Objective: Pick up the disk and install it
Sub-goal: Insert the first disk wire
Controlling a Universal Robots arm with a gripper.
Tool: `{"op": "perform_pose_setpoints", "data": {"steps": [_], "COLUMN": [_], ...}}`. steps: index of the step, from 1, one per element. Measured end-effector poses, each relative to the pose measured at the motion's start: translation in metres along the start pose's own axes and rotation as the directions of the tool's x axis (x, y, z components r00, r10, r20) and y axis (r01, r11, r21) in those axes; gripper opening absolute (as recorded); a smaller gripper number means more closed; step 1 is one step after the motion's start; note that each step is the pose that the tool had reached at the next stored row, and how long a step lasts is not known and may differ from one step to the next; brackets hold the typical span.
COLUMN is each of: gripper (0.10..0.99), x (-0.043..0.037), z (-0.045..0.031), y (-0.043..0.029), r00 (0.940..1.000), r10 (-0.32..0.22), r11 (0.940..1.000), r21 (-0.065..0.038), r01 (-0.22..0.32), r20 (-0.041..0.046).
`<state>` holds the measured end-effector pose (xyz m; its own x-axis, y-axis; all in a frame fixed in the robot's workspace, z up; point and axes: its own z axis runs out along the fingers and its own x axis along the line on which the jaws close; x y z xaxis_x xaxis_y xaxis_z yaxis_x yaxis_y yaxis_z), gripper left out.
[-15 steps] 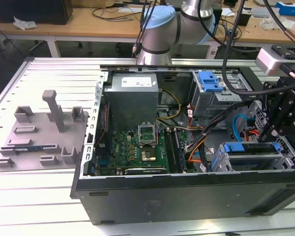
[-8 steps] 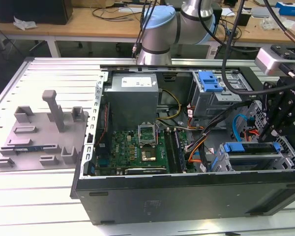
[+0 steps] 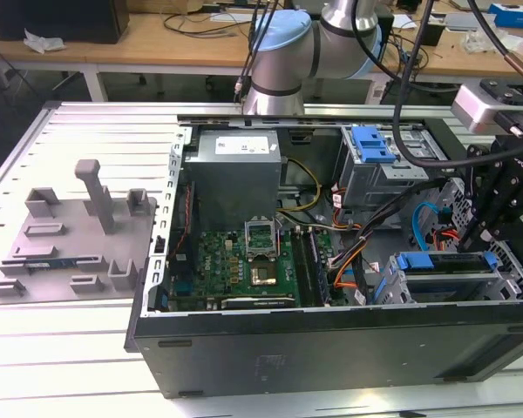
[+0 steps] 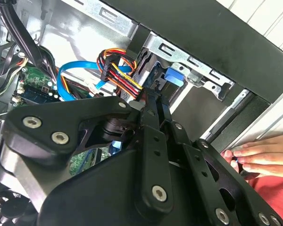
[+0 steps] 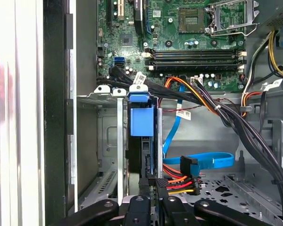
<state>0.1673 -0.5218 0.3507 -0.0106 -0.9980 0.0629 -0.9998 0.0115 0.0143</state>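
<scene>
The disk [image 3: 444,262] sits edge-up in the drive cage [image 3: 506,279] at the case's front corner, on the exterior view's right, framed by its blue carrier. In the first wrist view the disk [image 5: 141,123] stands inside the cage slot with the blue bracket on its far end. My gripper [image 3: 481,240] hangs just above the disk's right end. Its black fingers are shut side by side, and the gripper [image 5: 154,182] is right at the disk's near edge with something thin between the fingers. The second wrist view has the gripper [image 4: 153,98] pointing at the carrier's blue tab [image 4: 173,76].
Red, orange and blue cables [image 5: 188,169] crowd beside the cage. The motherboard [image 3: 244,261], grey power supply [image 3: 235,165] and a second blue carrier [image 3: 372,144] fill the open case. A grey fixture plate [image 3: 70,235] lies at the exterior view's left. A person's hand [image 4: 259,157] rests outside the case wall.
</scene>
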Motion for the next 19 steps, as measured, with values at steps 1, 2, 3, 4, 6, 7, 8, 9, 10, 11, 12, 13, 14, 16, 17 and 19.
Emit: {"op": "perform_pose_setpoints", "data": {"steps": [1, 2, 3, 4, 6, 7, 8, 9, 10, 11, 12, 13, 14, 16, 17, 19], "gripper": [0.169, 0.169, 0.169, 0.169, 0.169, 0.169, 0.169, 0.169, 0.169, 0.169, 0.169, 0.169, 0.169, 0.169, 0.169, 0.169], "x": [0.0000, 0.0001, 0.0002, 0.0011, 0.0031, 0.0031, 0.0032, 0.0034, 0.0035, 0.0036, 0.0037, 0.0038, 0.0039, 0.0041, 0.0042, 0.0045], "z": [-0.0001, 0.0000, 0.0000, 0.0001, 0.0002, 0.0002, 0.0002, 0.0005, 0.0006, 0.0008, 0.0008, 0.0009, 0.0009, 0.0009, 0.0009, 0.0009], "y": [0.0000, -0.0001, 0.0000, 0.0000, 0.0000, -0.0001, -0.0001, -0.0001, -0.0001, -0.0001, -0.0001, -0.0001, -0.0001, -0.0001, -0.0002, -0.0003], "r00": [1.0000, 0.9999, 0.9999, 0.9999, 0.9998, 0.9998, 0.9998, 0.9998, 0.9998, 0.9998, 0.9998, 0.9998, 0.9998, 0.9998, 0.9998, 0.9998], "r10": [0.000, 0.000, 0.000, 0.000, 0.002, 0.002, 0.002, 0.002, 0.002, 0.002, 0.003, 0.004, 0.005, 0.006, 0.006, 0.009], "r11": [1.0000, 1.0000, 1.0000, 1.0000, 1.0000, 1.0000, 1.0000, 1.0000, 1.0000, 1.0000, 1.0000, 1.0000, 1.0000, 1.0000, 1.0000, 1.0000], "r21": [0.000, 0.000, 0.000, 0.000, 0.000, 0.000, 0.000, 0.000, 0.000, 0.000, 0.000, 0.000, 0.000, -0.001, -0.001, -0.001], "r01": [0.000, 0.000, 0.000, 0.000, -0.002, -0.002, -0.002, -0.002, -0.002, -0.002, -0.003, -0.004, -0.005, -0.006, -0.006, -0.009], "r20": [0.0050, 0.0109, 0.0145, 0.0163, 0.0175, 0.0176, 0.0176, 0.0175, 0.0175, 0.0177, 0.0176, 0.0177, 0.0176, 0.0176, 0.0176, 0.0176]}}
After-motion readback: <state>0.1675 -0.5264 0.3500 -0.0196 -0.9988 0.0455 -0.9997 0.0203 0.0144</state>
